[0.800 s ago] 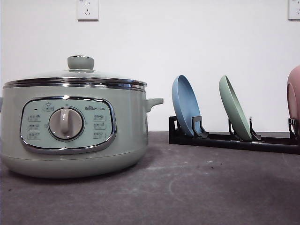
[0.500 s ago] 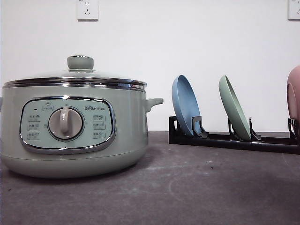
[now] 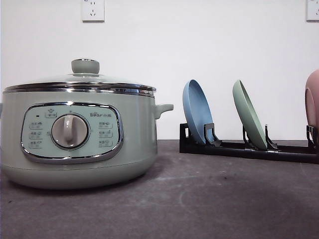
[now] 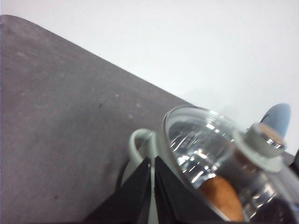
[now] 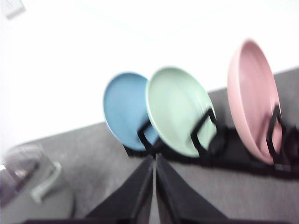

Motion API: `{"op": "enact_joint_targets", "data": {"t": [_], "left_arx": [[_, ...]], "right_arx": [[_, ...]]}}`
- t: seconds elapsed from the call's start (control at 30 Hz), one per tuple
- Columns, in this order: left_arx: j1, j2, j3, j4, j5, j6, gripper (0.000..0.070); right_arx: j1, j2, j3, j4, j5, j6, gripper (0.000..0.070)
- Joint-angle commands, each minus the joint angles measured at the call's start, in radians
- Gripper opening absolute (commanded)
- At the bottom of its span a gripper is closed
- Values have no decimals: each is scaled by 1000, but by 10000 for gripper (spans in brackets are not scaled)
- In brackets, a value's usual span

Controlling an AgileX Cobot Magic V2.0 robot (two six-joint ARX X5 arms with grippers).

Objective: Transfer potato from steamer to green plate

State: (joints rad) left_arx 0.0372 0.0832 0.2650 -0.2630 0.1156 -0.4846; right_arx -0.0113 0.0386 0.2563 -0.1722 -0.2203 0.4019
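steamer (image 3: 79, 132) lidded, potato (image 4: 223, 197) inside | green plate (image 3: 249, 121) racked | both claws clenched, empty

The steamer (image 3: 77, 134) stands on the counter (image 3: 209, 199) at the left, its lid (image 4: 210, 154) on, the potato (image 4: 223, 198) inside under the glass. The left pincer (image 4: 153, 163) sits just beside the steamer's side handle (image 4: 138, 144), the potato beyond it. A rack (image 3: 249, 148) stands well apart to the right, near the wall. Ahead of the right pincer (image 5: 154, 161), the green plate (image 5: 180, 112) leans upright in the rack between the blue plate (image 5: 122, 109) and the pink plate (image 5: 254, 100).
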Motion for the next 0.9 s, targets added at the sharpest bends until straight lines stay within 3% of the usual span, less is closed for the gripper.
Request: {"op": "enact_joint_targets", "data": {"t": [0.0,0.3,0.5,0.87], "left_arx": [[2,20,52,14,18,17,3],[2,188,282,-104,82,150,3],[2,331,431,-203,207,236,3],[-16,567,646,-418,436,407,3]], "right_arx": [[2,24,47,6,0,1,0],[2,218,293,-106,-37,-95,0],[2,377,458,-243,-113,-171,0],[3,634,697,-521,-295,-375,0]]}}
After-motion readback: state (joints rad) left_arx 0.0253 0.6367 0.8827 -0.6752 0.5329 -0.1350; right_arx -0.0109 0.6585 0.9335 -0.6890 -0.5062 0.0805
